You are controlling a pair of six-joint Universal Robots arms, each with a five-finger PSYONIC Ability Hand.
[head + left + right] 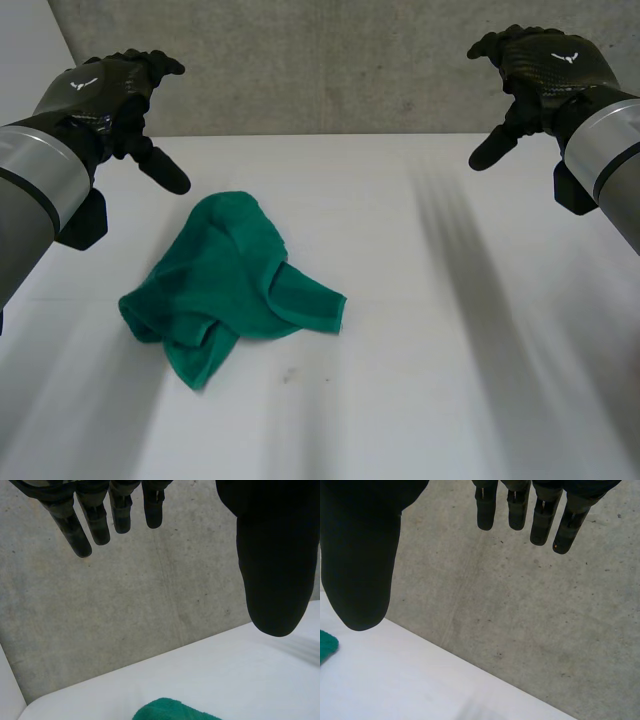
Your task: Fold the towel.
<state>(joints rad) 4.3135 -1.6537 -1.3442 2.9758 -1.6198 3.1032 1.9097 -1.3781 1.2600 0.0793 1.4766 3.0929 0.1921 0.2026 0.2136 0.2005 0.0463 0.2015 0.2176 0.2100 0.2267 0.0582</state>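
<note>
While the towel (225, 285) lies in a crumpled heap on the white table (450, 400), both hands hang above the far part of the table and touch nothing. The heap sits left of the middle, near the left hand (112, 95) and well apart from the right hand (540, 62) at the far right. The left hand is released: in its own wrist view its fingers (95, 525) are straight and spread away from the thumb (272, 565), with only the grey wall (150, 610) showing between them. The right hand is released in the same way, its fingers (540, 515) relaxed and empty.

The towel looks like soft, light terry cloth. It will probably sag as soon as it is lifted and will not keep a shape. It is neither fragile nor slippery, and the rough surface should give a pinch good grip. A flat flap (305, 295) points to the right of the heap, with a clear corner (335, 310) and a straight edge, so this seems the best place to take hold. Another lobe (140, 308) lies at the left. Because the layers lie over each other, the towel likely needs spreading flat before any fold. A pinch should catch one layer at a corner, not the thick middle.
</note>
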